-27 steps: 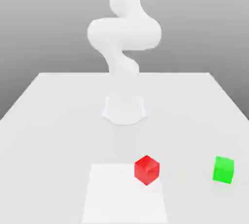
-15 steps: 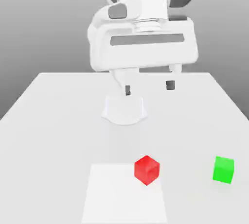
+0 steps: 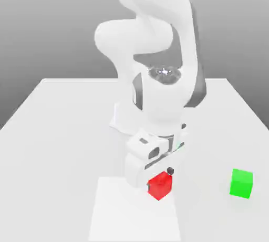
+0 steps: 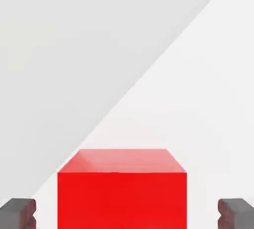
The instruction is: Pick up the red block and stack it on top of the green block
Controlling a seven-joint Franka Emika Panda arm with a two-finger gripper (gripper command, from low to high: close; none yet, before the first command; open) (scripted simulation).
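Red block (image 3: 159,185) sits on the white counter (image 3: 63,125) near its front edge, resting on the paler square patch (image 3: 121,214) marked there, at that patch's corner toward the exterior view's right. Green block (image 3: 241,183) stands well apart from it, farther toward the exterior view's right and also near the front edge.

Half a second ago the arm was raised, with the end effector (image 3: 158,178) hanging high above the middle of the counter, both fingers in the air and far from either block. Now the arm is bent forward and down, and the end effector is lowered directly over the red block, with one dark fingertip (image 3: 169,171) showing just beside the block's upper edge. Neither block has shifted since the earlier pictures.

From the hand view, the red block (image 4: 122,188) lies centered between two dark grey fingertips (image 4: 18,213), one on each side. Both pads stand apart from the block's faces with a clear strip of counter (image 4: 198,99) visible in each gap, so the end effector is spread wide and grips nothing.
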